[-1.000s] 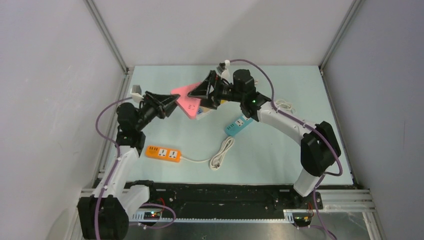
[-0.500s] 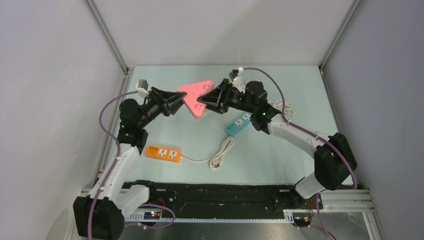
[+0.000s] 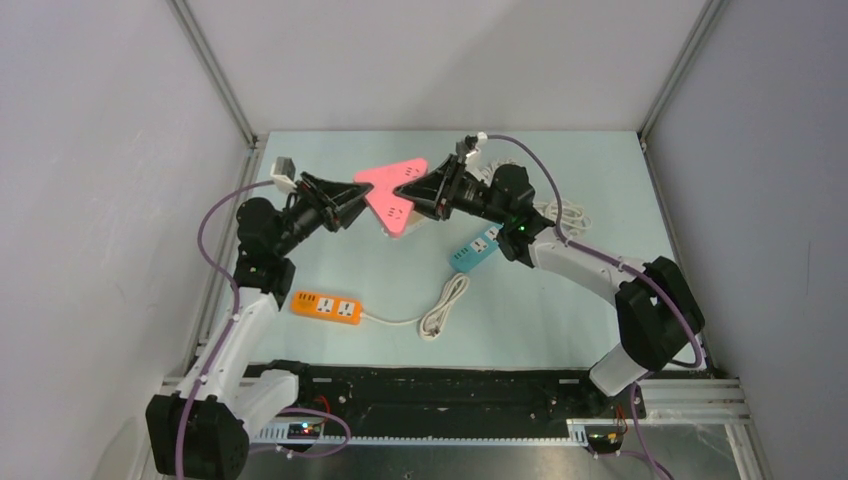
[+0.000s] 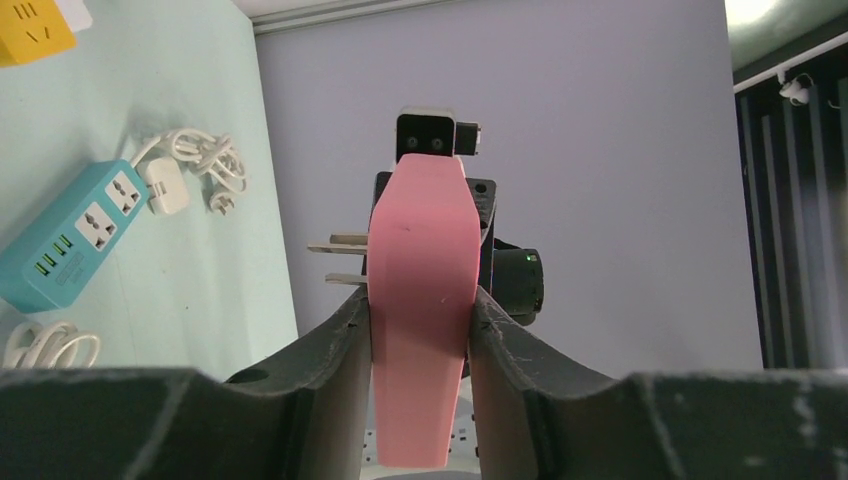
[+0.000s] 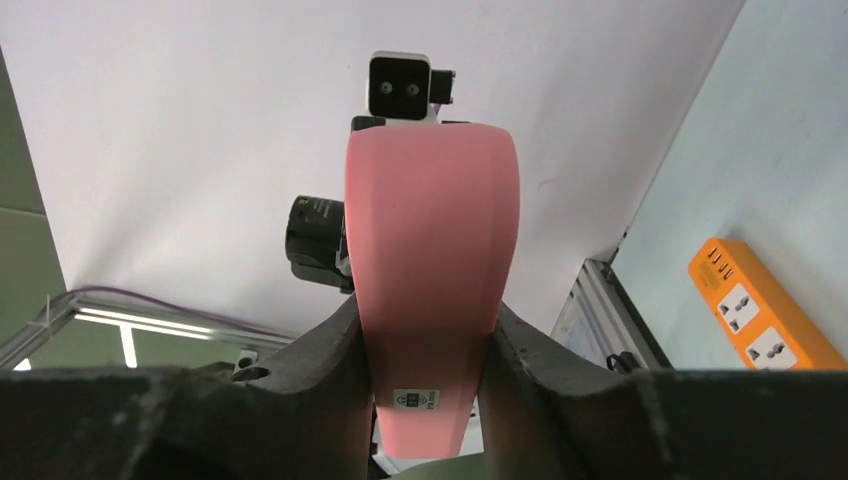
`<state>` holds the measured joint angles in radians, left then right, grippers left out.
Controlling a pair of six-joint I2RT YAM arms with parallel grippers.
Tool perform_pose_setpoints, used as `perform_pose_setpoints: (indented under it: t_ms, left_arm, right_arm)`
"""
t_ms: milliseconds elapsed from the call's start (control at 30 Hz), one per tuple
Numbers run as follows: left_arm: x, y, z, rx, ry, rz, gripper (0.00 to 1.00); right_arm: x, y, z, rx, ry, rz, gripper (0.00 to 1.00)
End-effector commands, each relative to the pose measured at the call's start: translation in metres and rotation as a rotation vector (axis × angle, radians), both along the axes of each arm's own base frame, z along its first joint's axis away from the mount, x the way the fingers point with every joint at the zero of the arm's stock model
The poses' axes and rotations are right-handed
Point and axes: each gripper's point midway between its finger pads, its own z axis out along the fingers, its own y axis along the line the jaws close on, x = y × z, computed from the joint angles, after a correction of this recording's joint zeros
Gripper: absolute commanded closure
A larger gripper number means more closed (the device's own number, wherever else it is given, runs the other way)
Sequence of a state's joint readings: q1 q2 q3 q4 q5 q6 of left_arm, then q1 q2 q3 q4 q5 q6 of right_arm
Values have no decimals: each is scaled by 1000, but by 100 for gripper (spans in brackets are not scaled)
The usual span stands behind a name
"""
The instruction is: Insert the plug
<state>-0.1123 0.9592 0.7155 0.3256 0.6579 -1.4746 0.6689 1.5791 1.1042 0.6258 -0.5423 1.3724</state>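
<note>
pink adapter (image 3: 392,185) up in air over back-centre of worktop (image 3: 560,300). left fingers (image 4: 340,340) pinching one end, right fingers (image 5: 325,350) pressed onto the opposite end. prongs (image 4: 335,246) stick out bare, in no socket. my read: pickup done, whole insertion left; must aim prongs at orange strip (image 3: 326,307) or blue strip (image 3: 476,250). room: both strips lie flat, sockets up, cable coil (image 3: 440,310) between them. left arm close to side wall (image 3: 120,200); arms nose to nose, little slack.
</note>
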Motion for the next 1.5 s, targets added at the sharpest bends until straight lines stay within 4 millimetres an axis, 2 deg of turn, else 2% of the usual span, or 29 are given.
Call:
perform_pose_setpoints:
  t_ms: [0, 33, 167, 200, 233, 267, 300, 333, 367, 467, 600, 633, 667, 700, 733, 800, 900, 933, 967, 1000, 1033, 1067, 1100, 1133, 1300, 1433, 1467]
  left_arm:
    - [-14, -7, 18, 3, -73, -61, 52]
    - [-13, -7, 15, 17, -80, -59, 41]
    - [-19, -7, 5, 66, -108, -60, 23]
    - [-19, -5, -6, 73, -85, -44, 19]
    - [-24, -3, -7, 88, -107, -33, 16]
    - [-24, -1, -20, 102, -77, -20, 13]
    - [-28, 0, -24, 128, -93, -14, 12]
    - [-29, 1, -36, 150, -54, -10, 11]
    - [-31, 2, -42, 190, -67, -7, 10]
    - [-35, 8, -77, 317, 3, -3, 7]
    - [-40, 16, -104, 437, 24, 6, 7]
    - [-40, 19, -112, 452, 38, 19, 7]
    - [-40, 20, -115, 467, 29, 26, 7]
    - [-40, 22, -122, 480, 37, 39, 7]
    - [-43, 21, -122, 501, 8, 35, 7]
    - [-46, 20, -126, 551, -41, 40, 7]
    - [-48, 21, -137, 590, -44, 66, 6]
    - [-49, 18, -141, 606, -46, 49, 6]
    - [-48, 16, -145, 617, -40, 39, 6]
    - [-48, 13, -149, 637, -43, 22, 6]
    - [-46, 12, -153, 656, -39, 13, 6]
    - [-46, 10, -156, 667, -36, 7, 6]
    - [-43, 8, -159, 682, -29, -2, 6]
    - [-43, 6, -161, 694, -31, -7, 7]
    - [-35, -2, -166, 740, -52, -30, 6]
    - [-32, -5, -169, 738, -63, -34, 5]
    - [-30, -5, -169, 737, -70, -28, 5]
  right_arm:
    - [-10, 0, 2, 33, -32, 37, 100]
    - [-10, -1, 0, 27, -26, 34, 100]
    - [-8, -19, -6, 17, -8, 4, 100]
    - [-8, -24, -14, 7, 14, -6, 100]
    - [-4, -34, -13, 10, 15, -29, 100]
    - [-3, -41, -26, -13, 47, -44, 100]
    - [-1, -54, -32, -22, 58, -74, 100]
    - [6, -66, -39, -40, 76, -107, 100]
    - [3, -75, -44, -51, 85, -120, 100]
    - [6, -104, -62, -95, 127, -175, 100]
    - [-1, -130, -85, -147, 176, -208, 100]
    - [-3, -135, -96, -158, 201, -207, 100]
    - [-4, -142, -98, -153, 199, -211, 100]
    - [-8, -147, -112, -163, 226, -215, 100]
    - [-9, -154, -113, -155, 215, -225, 100]
    - [-17, -170, -137, -162, 244, -244, 100]
    - [-20, -190, -150, -150, 235, -269, 100]
    - [-27, -193, -162, -154, 260, -261, 100]
    - [-24, -200, -159, -130, 240, -279, 100]
    - [-29, -202, -170, -119, 287, -267, 100]
    - [-26, -208, -167, -99, 261, -281, 100]
    - [-28, -209, -174, -89, 304, -259, 100]
    - [-24, -212, -169, -69, 275, -270, 100]
    - [-22, -214, -176, -55, 316, -273, 100]
    - [-8, -217, -191, -57, 311, -302, 100]
    - [6, -218, -192, -53, 253, -318, 100]
    - [10, -219, -186, -36, 215, -323, 100]
